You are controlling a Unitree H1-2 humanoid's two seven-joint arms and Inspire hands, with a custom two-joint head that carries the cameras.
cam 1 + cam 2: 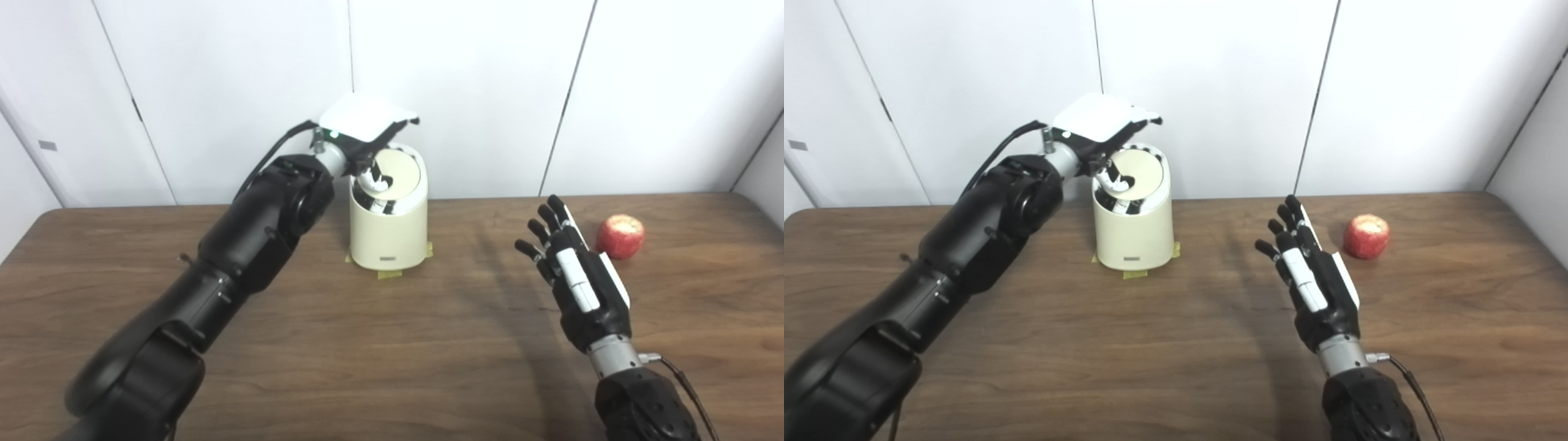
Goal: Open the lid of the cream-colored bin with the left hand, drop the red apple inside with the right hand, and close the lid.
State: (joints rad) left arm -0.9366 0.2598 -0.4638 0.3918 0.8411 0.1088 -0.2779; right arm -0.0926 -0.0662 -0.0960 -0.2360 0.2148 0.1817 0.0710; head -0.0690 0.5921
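The cream-colored bin [388,229] stands upright at the table's far middle. Its round lid [401,171] is shut, lying flush in its shiny rim. My left hand [364,122] hovers over the bin's top, white back up, with fingers [373,184] stretched out and the thumb pointing down at the lid's left part. The red apple [620,236] lies on the table at the right, a pale patch on top. My right hand [576,275] is open, fingers spread and pointing away, just left of the apple and apart from it.
Yellow tape [389,274] marks the bin's base on the brown wooden table [392,355]. White wall panels stand close behind the bin. The table's right edge runs near the apple [1366,236].
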